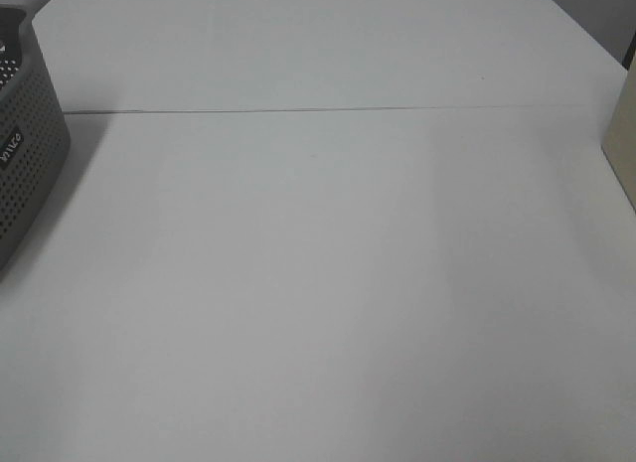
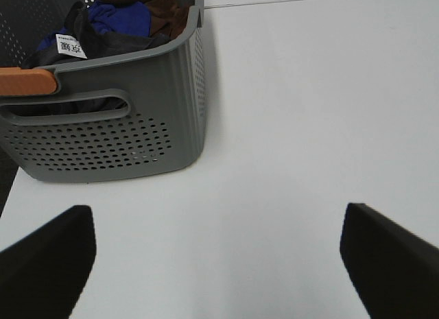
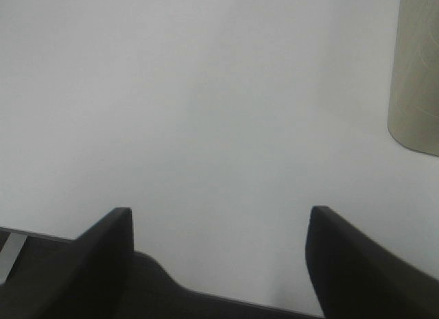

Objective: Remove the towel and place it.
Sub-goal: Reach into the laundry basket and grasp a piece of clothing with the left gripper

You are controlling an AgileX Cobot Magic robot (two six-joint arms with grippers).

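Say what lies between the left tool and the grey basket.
Only bare white table between left tool and basket, in the left wrist view.

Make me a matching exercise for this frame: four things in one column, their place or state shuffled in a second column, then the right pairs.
1. grey perforated basket
2. blue cloth
3. left claw
4. beige object

A. open above bare table
B. at the table's right edge in the high view
C. lying inside the basket
D. at the table's left edge in the high view

Pairs: 1-D, 2-C, 3-A, 4-B
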